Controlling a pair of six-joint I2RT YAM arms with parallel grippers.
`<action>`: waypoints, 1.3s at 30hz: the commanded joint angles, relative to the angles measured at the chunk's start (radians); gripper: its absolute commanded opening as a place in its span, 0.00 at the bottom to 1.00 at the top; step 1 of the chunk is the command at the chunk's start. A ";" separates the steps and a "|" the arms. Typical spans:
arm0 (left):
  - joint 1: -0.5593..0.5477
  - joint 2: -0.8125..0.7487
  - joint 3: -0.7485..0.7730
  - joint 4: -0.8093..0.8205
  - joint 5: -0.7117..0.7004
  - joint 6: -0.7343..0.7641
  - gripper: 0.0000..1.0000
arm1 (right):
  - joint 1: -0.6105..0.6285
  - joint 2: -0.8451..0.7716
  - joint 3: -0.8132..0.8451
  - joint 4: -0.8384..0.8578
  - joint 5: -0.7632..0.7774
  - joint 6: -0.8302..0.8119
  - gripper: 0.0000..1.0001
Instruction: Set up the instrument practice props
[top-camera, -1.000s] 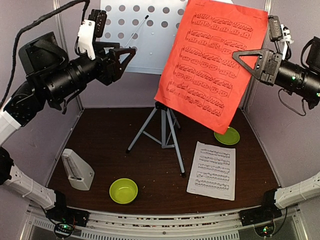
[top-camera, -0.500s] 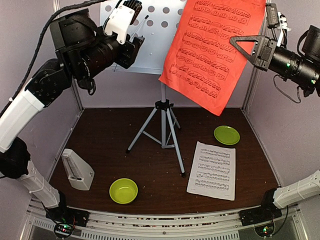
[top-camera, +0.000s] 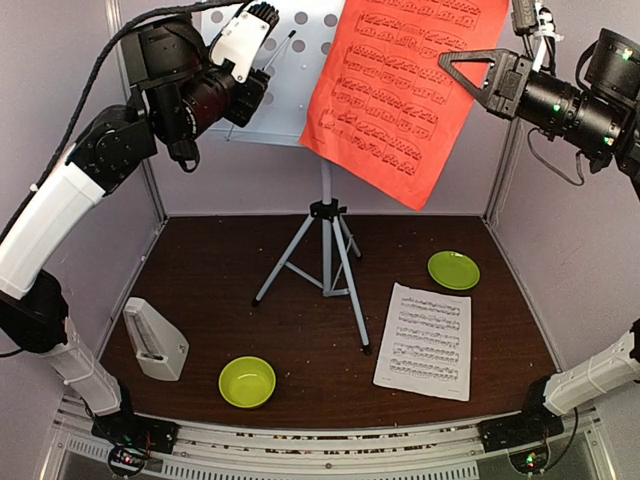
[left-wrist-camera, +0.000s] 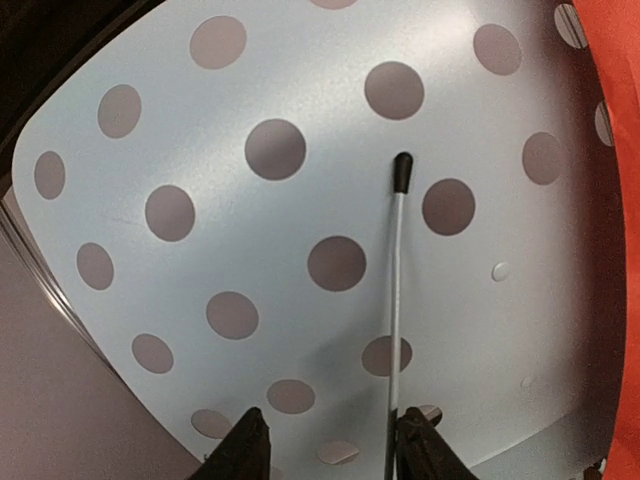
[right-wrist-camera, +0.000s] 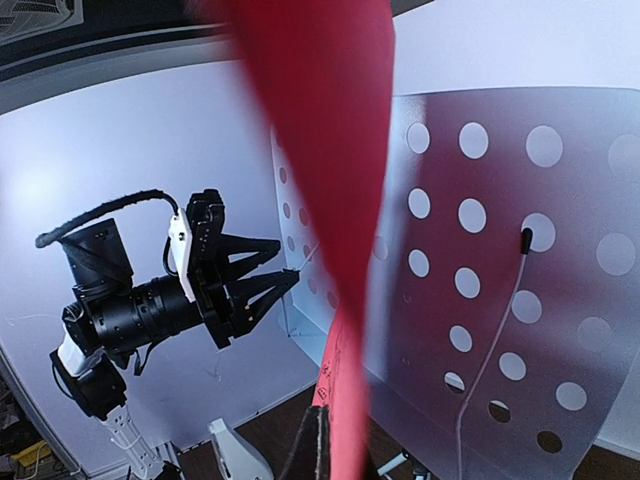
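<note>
While the right end effector (top-camera: 455, 65) is pinching the red sheet of printed music (top-camera: 400, 85) by its right edge, fingers pressed together on the paper, the sheet is hanging tilted in the air in front of the right side of the music stand (top-camera: 295, 110), covering that part of the perforated plate in the overhead view. The stand is standing upright on its tripod legs (top-camera: 325, 255) in the middle of the dark bench (top-camera: 220, 270). The left end effector (left-wrist-camera: 332, 452) is hovering high up at the left part of the plate. Its wrist view is showing two dark fingertips (left-wrist-camera: 245, 450) standing apart at the plate's lower edge. A thin metal rod (left-wrist-camera: 395, 300) with a black tip is running up the plate just beside the right-hand fingertip; whether they are touching cannot be told. The white sheet of printed music (top-camera: 425, 340) is lying flat on the bench to the right of the tripod, with the flat green plate (top-camera: 453, 270) near it, farther back. The pyramid metronome (top-camera: 155, 340) is sitting upright at the bench's near left. The lime-green bowl (top-camera: 247, 381) is resting by the near edge, between the metronome and the white sheet.
</note>
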 joint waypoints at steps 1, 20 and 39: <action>0.010 -0.019 0.023 -0.022 -0.024 -0.019 0.45 | -0.005 0.003 0.027 -0.001 0.024 -0.016 0.00; 0.010 0.018 0.103 -0.046 -0.018 -0.023 0.11 | -0.005 0.041 0.071 0.031 0.057 -0.049 0.00; 0.011 -0.143 -0.217 0.257 0.137 -0.020 0.00 | -0.005 0.168 0.208 0.075 0.038 -0.070 0.00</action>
